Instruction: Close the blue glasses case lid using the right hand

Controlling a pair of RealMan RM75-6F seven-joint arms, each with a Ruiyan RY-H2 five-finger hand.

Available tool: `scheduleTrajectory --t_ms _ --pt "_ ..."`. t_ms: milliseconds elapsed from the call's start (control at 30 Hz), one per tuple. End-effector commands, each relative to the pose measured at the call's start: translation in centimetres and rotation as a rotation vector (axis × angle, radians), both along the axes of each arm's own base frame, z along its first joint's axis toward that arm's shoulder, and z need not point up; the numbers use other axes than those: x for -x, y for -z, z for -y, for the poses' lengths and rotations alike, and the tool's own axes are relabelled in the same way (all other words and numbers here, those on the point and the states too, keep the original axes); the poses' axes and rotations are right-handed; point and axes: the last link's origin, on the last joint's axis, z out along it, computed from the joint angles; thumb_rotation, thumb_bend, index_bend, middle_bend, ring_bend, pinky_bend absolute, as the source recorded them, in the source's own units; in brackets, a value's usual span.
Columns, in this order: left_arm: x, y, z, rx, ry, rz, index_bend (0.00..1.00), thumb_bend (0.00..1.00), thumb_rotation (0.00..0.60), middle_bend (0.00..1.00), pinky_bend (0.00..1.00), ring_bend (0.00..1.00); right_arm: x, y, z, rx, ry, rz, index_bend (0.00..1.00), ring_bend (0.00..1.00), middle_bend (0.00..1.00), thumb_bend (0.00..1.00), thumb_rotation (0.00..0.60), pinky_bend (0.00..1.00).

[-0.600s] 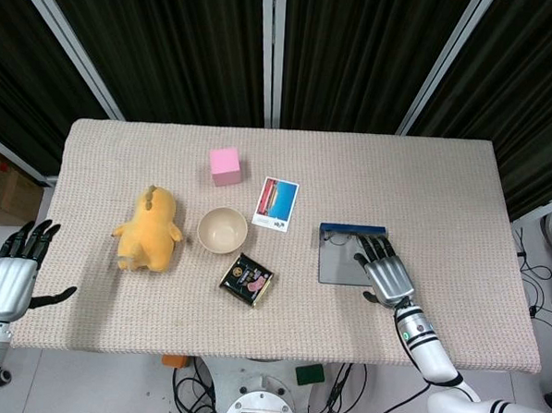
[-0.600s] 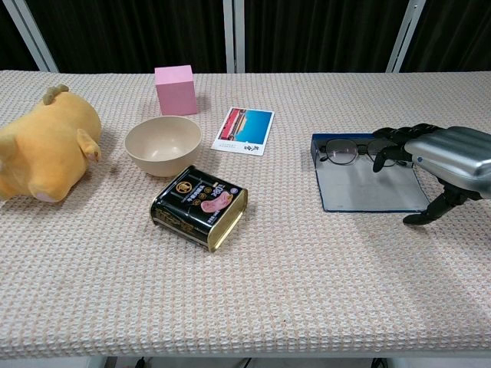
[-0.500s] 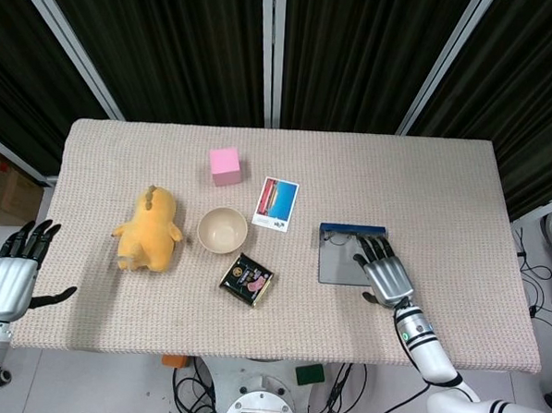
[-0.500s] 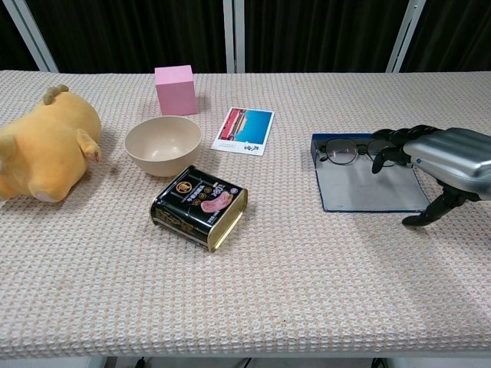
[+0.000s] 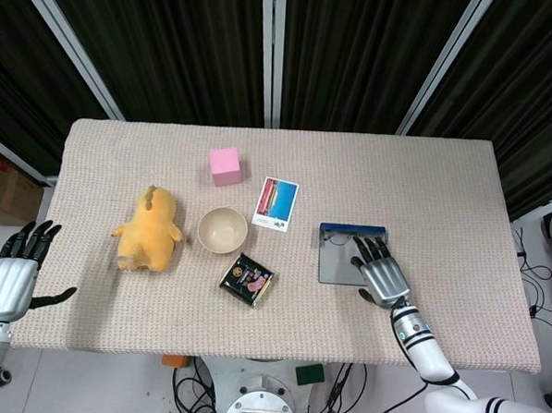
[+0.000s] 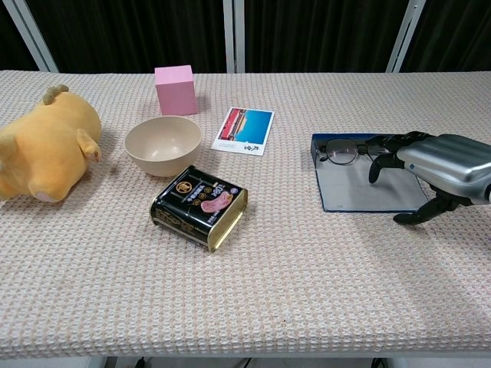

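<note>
The blue glasses case point(image 5: 338, 258) point(image 6: 353, 184) lies open at the right of the table, its grey lid flat toward the front and a pair of glasses point(image 6: 347, 149) in its far blue tray. My right hand point(image 5: 381, 273) point(image 6: 437, 165) hovers palm down over the lid's right edge, fingers spread and reaching toward the glasses, holding nothing. My left hand point(image 5: 11, 273) hangs open off the table's left edge, seen only in the head view.
A black tin point(image 5: 246, 279) point(image 6: 200, 206) lies left of the case. Further left are a beige bowl point(image 6: 163, 144), a pink cube point(image 6: 175, 88) and a yellow plush toy point(image 6: 46, 146), and behind the tin is a postcard.
My right hand has slid slightly left and toward the front over the lid. The case and the left hand have not moved.
</note>
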Motion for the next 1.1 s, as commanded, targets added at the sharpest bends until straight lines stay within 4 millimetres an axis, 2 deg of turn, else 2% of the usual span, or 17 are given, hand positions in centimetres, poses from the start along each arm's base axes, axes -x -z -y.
scheduleTrajectory --t_ms 33,200,367,467,700,800,900,1100 --pt "0.1 0.0 0.0 0.002 -0.004 0.0 0.08 0.03 0.474 0.05 0.14 0.01 0.0 0.2 0.0 -0.006 0.001 -0.004 0.37 0.0 0.0 0.5 0.6 0.0" --pt "0.2 0.1 -0.1 0.004 -0.008 0.0 0.08 0.03 0.478 0.05 0.14 0.01 0.0 0.5 0.0 -0.015 0.003 -0.009 0.4 0.0 0.0 0.52 0.6 0.0" --pt "0.4 0.1 0.0 0.007 -0.016 -0.001 0.08 0.04 0.476 0.05 0.14 0.01 -0.2 0.7 0.3 -0.034 0.004 -0.015 0.4 0.0 0.0 0.53 0.6 0.0" --pt "0.5 0.0 0.0 0.005 -0.02 0.0 0.08 0.04 0.478 0.05 0.14 0.01 -0.5 0.8 0.5 -0.037 0.0 -0.002 0.4 0.0 0.0 0.6 0.6 0.0" --pt "0.6 -0.1 0.0 0.003 -0.024 0.002 0.08 0.04 0.484 0.05 0.14 0.01 -0.9 0.7 0.9 -0.023 0.003 0.03 0.41 0.0 0.0 0.89 0.6 0.0" --pt "0.7 -0.1 0.0 0.004 -0.024 0.005 0.08 0.04 0.486 0.05 0.14 0.01 -0.9 0.5 1.1 -0.011 0.006 0.041 0.43 0.0 0.0 0.97 0.6 0.0" --pt "0.7 -0.1 -0.1 0.005 -0.024 0.009 0.08 0.04 0.489 0.05 0.14 0.01 -1.0 0.4 1.3 -0.005 0.006 0.048 0.43 0.0 0.0 1.0 0.6 0.0" --pt "0.9 0.0 -0.1 0.004 -0.031 0.009 0.08 0.04 0.51 0.05 0.14 0.01 -1.2 -0.1 2.3 0.035 0.005 0.059 0.42 0.0 0.0 1.0 0.6 0.0"
